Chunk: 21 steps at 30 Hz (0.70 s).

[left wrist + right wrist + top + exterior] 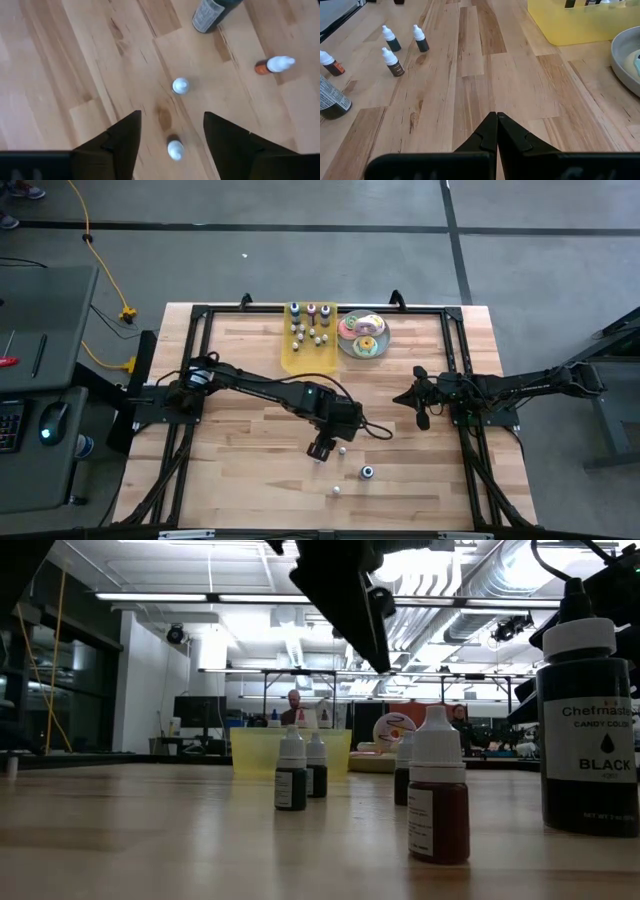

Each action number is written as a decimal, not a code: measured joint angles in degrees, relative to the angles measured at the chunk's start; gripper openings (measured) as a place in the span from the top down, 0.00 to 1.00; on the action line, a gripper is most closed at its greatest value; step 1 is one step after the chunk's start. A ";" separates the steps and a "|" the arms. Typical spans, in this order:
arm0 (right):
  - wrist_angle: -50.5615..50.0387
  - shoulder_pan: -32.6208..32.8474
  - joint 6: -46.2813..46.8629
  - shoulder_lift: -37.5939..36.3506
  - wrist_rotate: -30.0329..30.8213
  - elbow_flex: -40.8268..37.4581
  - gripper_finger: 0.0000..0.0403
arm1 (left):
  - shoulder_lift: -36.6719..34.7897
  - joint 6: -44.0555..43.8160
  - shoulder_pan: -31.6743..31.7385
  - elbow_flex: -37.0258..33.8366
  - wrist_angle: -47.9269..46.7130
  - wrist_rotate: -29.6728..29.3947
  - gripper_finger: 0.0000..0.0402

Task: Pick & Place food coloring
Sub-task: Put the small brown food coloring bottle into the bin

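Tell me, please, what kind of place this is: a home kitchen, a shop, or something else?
Most likely a robotics lab or workshop, not a kitchen. The wooden table sits on a bare concrete floor, the low view shows exposed ceiling ducts and strip lights, and desks with monitors stand behind.

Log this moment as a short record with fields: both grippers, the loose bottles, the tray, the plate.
left gripper: open, hovering above two small white-capped bottles standing on the table, holding nothing
right gripper: shut, empty, waiting at the table's right side
other loose bottles: large black bottle and a small orange-brown one near the front edge
yellow tray: at the far edge, several bottles already inside
doughnut plate: right of the tray, touching or almost
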 joint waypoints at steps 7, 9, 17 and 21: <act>0.00 0.00 0.00 -0.02 0.01 -0.01 1.00 | 2.67 0.71 -1.15 0.02 2.38 0.94 0.44; 0.02 0.01 0.00 0.01 0.01 0.00 1.00 | 3.46 0.72 -1.57 0.02 2.88 1.82 0.44; 0.00 0.00 0.00 0.01 0.01 -0.01 1.00 | 5.45 0.75 -2.57 -0.01 5.44 1.01 0.44; -0.14 0.01 0.00 0.01 -0.02 0.00 1.00 | 6.12 1.42 -2.54 -0.07 5.61 -0.02 0.44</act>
